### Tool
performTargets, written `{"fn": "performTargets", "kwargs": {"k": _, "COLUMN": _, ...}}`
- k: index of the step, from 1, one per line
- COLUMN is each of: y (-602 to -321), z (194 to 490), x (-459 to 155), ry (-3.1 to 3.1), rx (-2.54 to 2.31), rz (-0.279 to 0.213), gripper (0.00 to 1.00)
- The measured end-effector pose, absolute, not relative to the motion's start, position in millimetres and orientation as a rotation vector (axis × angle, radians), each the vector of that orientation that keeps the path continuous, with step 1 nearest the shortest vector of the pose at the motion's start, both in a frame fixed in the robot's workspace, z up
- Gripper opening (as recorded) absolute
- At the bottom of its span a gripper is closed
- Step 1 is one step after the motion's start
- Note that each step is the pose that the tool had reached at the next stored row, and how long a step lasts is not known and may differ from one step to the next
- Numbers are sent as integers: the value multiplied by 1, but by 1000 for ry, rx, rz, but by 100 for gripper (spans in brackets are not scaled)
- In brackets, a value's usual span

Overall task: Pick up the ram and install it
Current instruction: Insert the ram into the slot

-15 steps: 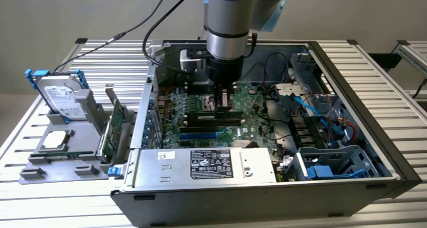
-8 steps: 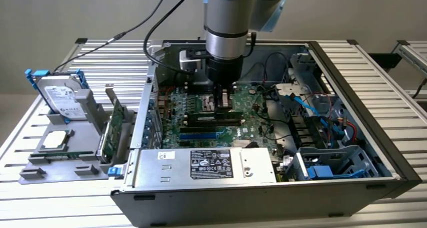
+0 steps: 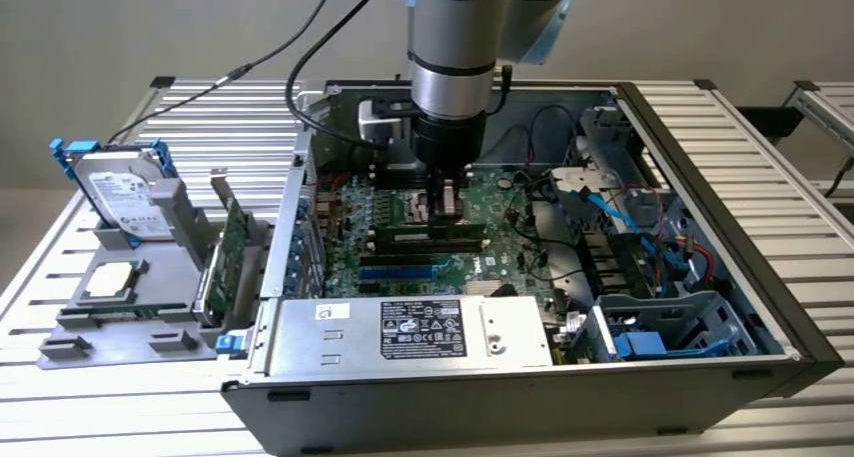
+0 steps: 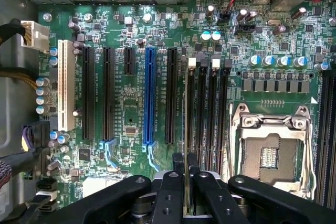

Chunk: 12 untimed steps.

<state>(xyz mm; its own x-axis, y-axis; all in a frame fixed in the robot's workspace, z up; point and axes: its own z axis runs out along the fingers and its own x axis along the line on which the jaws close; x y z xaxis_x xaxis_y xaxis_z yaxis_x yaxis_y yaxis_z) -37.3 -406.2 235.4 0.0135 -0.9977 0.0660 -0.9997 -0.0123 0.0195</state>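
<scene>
Okay, I'm looking down the wrist camera and the claw (image 4: 186, 167) is pinching the ram (image 4: 186, 121). I see the stick edge-on as a thin line running away from the fingertips (image 4: 177, 162), which are pressed in on either side of it. So the pick-up is done.

For position I'm working from the CPU socket (image 4: 268, 150), which is bare and open on the motherboard (image 4: 126, 108). The bank of memory slots (image 4: 210, 108) sits just beside it. The ram lines up along the slot of that bank lying farthest from the socket, the one with a white latch (image 4: 191, 62) at its far end. The blue expansion slot (image 4: 149, 95) is a little further out from the socket, past the ram.

In the exterior view the claw (image 3: 447, 205) is low inside the computer case (image 3: 741, 227), right over that same slot bank next to the socket. The case is lying open on the desk (image 3: 747, 117).

The stick is aligned with its slot. From here I can't tell whether its edge is already down in the slot or just above it, nor whether the latch has closed. So I call the install in hand but not confirmed, with the claw gripping the stick.

Well apart from the socket, outside the case, a hard drive with blue rails (image 3: 127, 192) and a green expansion card (image 3: 234, 242) stand in a grey holder.
</scene>
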Motion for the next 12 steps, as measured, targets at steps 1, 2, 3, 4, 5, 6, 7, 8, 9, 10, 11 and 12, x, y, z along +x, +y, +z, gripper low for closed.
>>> {"fn": "performTargets", "kwargs": {"k": 1, "y": -406, "z": 235, "x": -37, "ry": -2169, "rx": 2187, "rz": 51, "gripper": 14}}
{"fn": "performTargets", "kwargs": {"k": 2, "y": -406, "z": 235, "x": -37, "ry": -2174, "rx": 2181, "rz": 50, "gripper": 14}}
{"fn": "performTargets", "kwargs": {"k": 3, "y": -406, "z": 235, "x": -37, "ry": -2178, "rx": 2177, "rz": 49, "gripper": 14}}
{"fn": "performTargets", "kwargs": {"k": 4, "y": -406, "z": 235, "x": -37, "ry": -2180, "rx": 2173, "rz": 48, "gripper": 14}}
{"fn": "performTargets", "kwargs": {"k": 5, "y": -405, "z": 235, "x": -37, "ry": -2183, "rx": 2170, "rz": 47, "gripper": 14}}
{"fn": "performTargets", "kwargs": {"k": 6, "y": -405, "z": 235, "x": -37, "ry": -2184, "rx": 2168, "rz": 46, "gripper": 14}}
{"fn": "performTargets", "kwargs": {"k": 7, "y": -405, "z": 234, "x": -37, "ry": -2184, "rx": 2167, "rz": 45, "gripper": 14}}
{"fn": "performTargets", "kwargs": {"k": 8, "y": -405, "z": 234, "x": -37, "ry": -2184, "rx": 2166, "rz": 44, "gripper": 14}}
{"fn": "performTargets", "kwargs": {"k": 9, "y": -405, "z": 234, "x": -37, "ry": -2184, "rx": 2166, "rz": 43, "gripper": 14}}
{"fn": "performTargets", "kwargs": {"k": 10, "y": -405, "z": 233, "x": -37, "ry": -2184, "rx": 2165, "rz": 42, "gripper": 14}}
{"fn": "performTargets", "kwargs": {"k": 11, "y": -405, "z": 233, "x": -37, "ry": -2185, "rx": 2164, "rz": 42, "gripper": 14}}
{"fn": "performTargets", "kwargs": {"k": 12, "y": -405, "z": 233, "x": -37, "ry": -2185, "rx": 2164, "rz": 42, "gripper": 14}}
